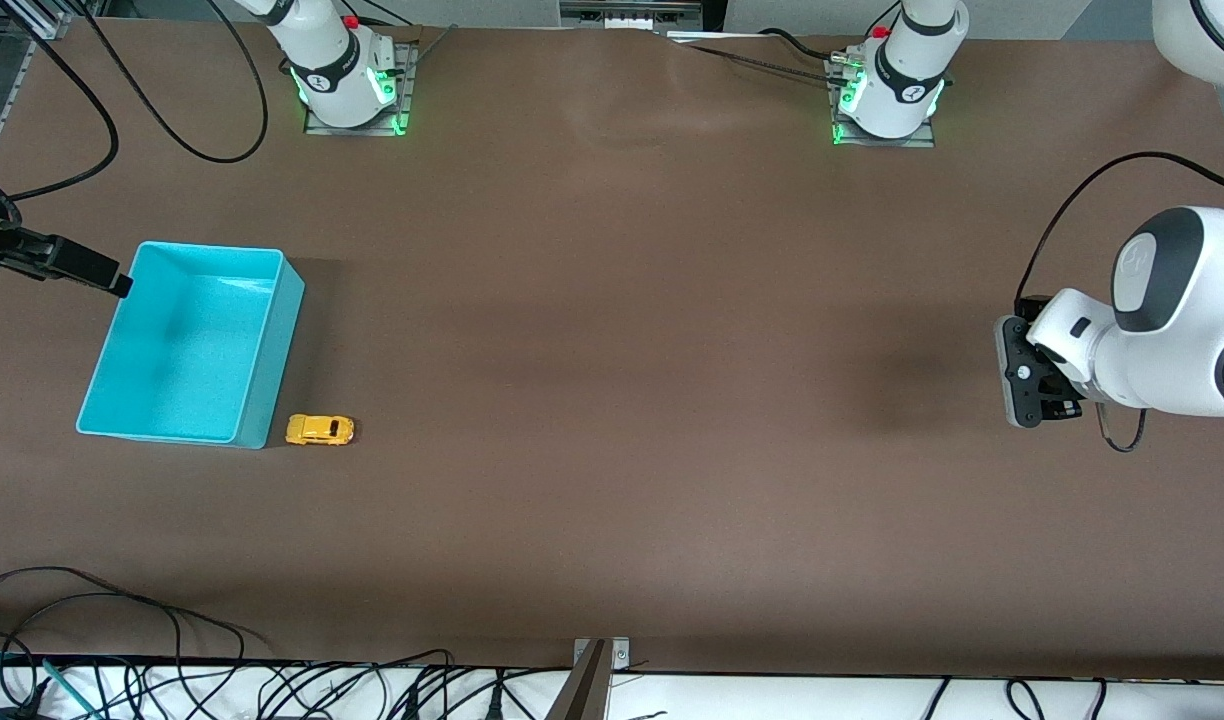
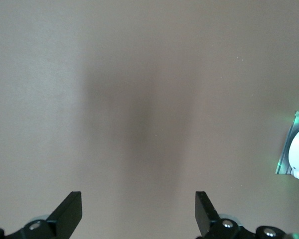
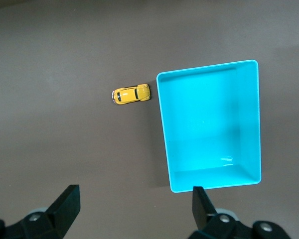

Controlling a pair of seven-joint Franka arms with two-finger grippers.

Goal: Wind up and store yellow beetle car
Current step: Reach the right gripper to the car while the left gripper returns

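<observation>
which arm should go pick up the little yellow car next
Probably the right. Its open hand hangs at the turquoise bin's end, the yellow beetle car beside that bin. The left hand, also open, hangs over bare table at its own end.

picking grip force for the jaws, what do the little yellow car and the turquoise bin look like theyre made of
Yellow beetle car: hard glossy shell, painted metal or plastic; small highlights on the rounded body, and the look cannot settle which.
Turquoise bin: most likely molded plastic, smooth semi-gloss; uniform colour, thin walls, rounded corners and a light glint on its floor in the right wrist view.
</observation>
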